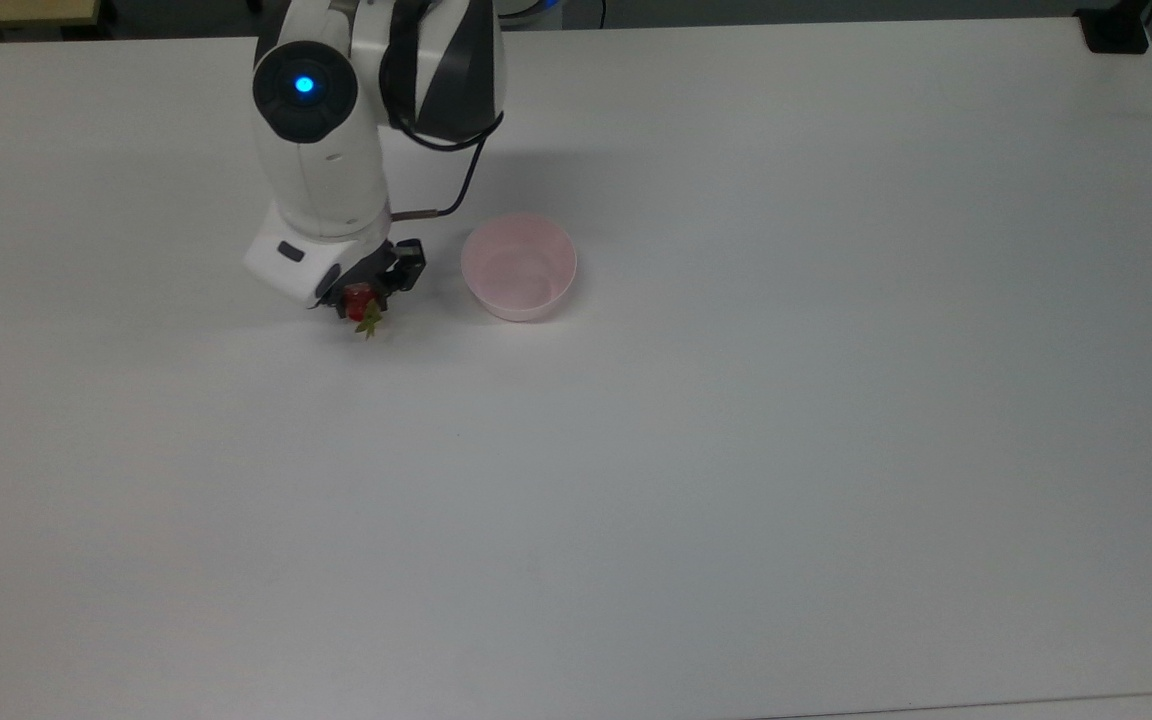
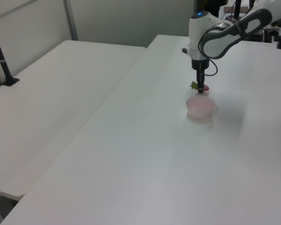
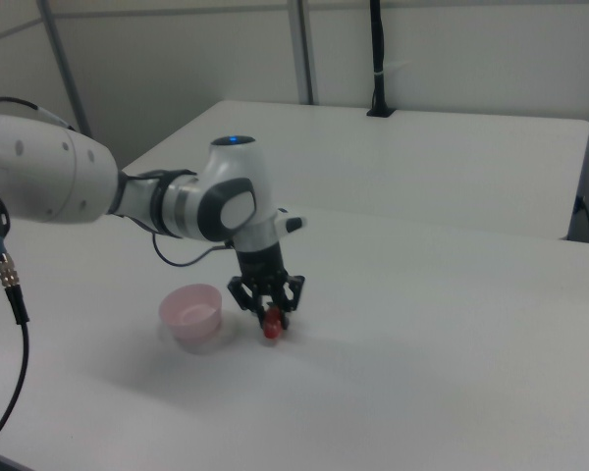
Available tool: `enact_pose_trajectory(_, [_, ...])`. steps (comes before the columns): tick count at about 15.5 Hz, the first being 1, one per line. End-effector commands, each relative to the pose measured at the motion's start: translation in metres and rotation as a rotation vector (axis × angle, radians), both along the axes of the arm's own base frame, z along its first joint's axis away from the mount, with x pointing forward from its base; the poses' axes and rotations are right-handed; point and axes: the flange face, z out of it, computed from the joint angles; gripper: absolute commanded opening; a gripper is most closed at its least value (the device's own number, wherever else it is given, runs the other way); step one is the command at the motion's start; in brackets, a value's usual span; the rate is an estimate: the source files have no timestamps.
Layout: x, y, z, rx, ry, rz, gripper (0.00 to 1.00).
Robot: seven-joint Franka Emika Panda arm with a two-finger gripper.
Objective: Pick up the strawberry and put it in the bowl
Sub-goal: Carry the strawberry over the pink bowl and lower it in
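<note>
Top view, hand point(image 1: 367, 300) gripping strawberry point(image 1: 364, 304), bowl point(image 1: 519, 266) beside

In the top view the gripper point(image 1: 368, 297) covers the upper part of the strawberry point(image 1: 363, 303), and the arm runs off the picture's top edge. In the left view the strawberry point(image 2: 201, 87) is too small to make out beyond a red spot with a green cap. In the right view the arm is cut by the right view's left edge.

Strawberry point(image 1: 361, 300) is sitting between the gripper point(image 1: 364, 298) fingers, just off the bowl point(image 1: 519, 266) toward the top view's left, bowl resting on the table point(image 1: 736, 450).
</note>
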Motion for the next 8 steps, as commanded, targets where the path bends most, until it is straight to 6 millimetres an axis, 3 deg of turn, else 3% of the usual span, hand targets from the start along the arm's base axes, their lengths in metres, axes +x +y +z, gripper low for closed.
enact_pose_trajectory(1, [-0.020,0.045,0.056,0.025,0.042,0.011,0.34])
enact_pose_trajectory(4, [-0.026,0.083,0.069,0.035,0.063,-0.010,0.34])
enact_pose_trajectory(8, [-0.026,0.117,0.060,0.039,0.065,-0.045,0.35])
